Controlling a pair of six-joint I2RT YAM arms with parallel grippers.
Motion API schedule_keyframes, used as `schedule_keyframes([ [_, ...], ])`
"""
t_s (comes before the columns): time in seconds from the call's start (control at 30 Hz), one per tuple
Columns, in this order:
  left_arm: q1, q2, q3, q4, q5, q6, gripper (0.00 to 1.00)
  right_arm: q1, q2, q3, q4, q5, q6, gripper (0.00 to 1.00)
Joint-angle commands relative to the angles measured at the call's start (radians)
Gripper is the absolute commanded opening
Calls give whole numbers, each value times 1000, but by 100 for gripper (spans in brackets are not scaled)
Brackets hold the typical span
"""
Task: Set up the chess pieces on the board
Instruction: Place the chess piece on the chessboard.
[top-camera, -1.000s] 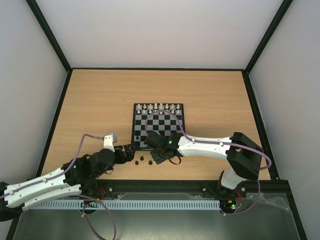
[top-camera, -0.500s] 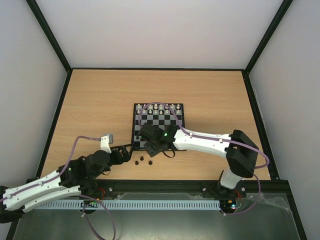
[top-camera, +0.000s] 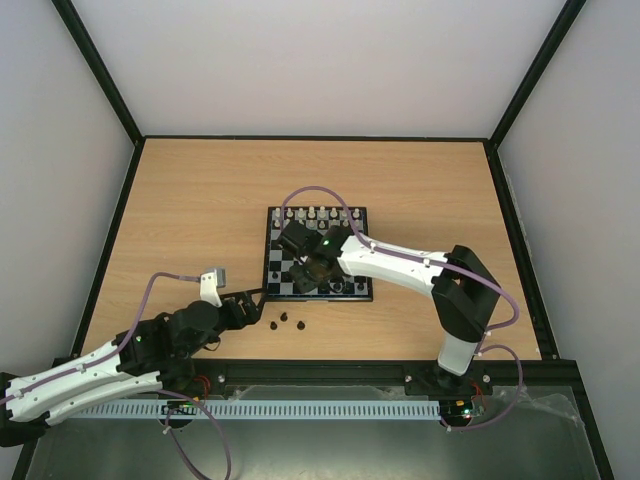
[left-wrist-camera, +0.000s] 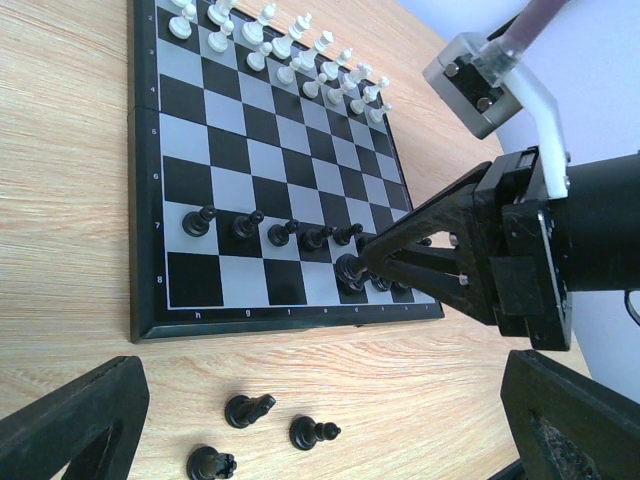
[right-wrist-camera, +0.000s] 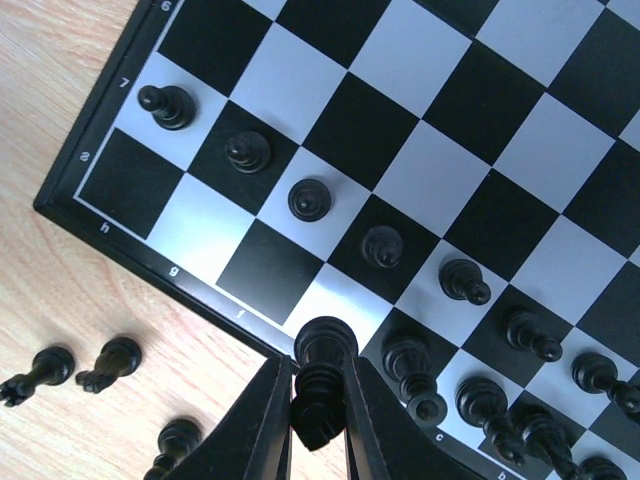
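The board (top-camera: 318, 230) lies mid-table, with dark pawns (left-wrist-camera: 270, 232) lined along its second near row and several dark chess pieces (right-wrist-camera: 480, 400) on the right of the nearest row. My right gripper (right-wrist-camera: 318, 420) is shut on a dark chess piece (right-wrist-camera: 322, 370), holding it upright, base down over a pale square of the nearest row (left-wrist-camera: 350, 270). Whether it touches the board I cannot tell. Three dark pieces (left-wrist-camera: 248, 408) lie loose on the wood before the board. My left gripper (left-wrist-camera: 320, 440) hangs open around them, touching none.
White pieces (top-camera: 317, 213) fill the board's far rows. Black rails (top-camera: 120, 230) edge the wooden table at left, right and back. The right arm (top-camera: 400, 262) stretches across the board's right edge. The left arm (top-camera: 120, 355) lies low at the near left.
The right arm swung from the board's front edge further over the board, carrying its piece to the nearest row. The left arm drew back slightly, still open. The three loose pieces stayed put.
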Motion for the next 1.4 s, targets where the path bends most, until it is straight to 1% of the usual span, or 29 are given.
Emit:
schedule_keyframes([
  [0.0, 6, -2, -14, -17, -9, -1, 99, -16, 42, 42, -90, -9, -33, 14],
  [0.43, 5, 1, -23, -11, -13, -8, 99, -23, 78, 16, -59, -12, -41, 14],
  [1.03, 6, 1, -29, -12, -14, -15, 99, -39, 76, -28, 1, -53, -48, 14],
  [1.37, 6, 1, -31, -15, -17, -19, 99, -44, 83, -34, 10, -51, -50, 15],
])
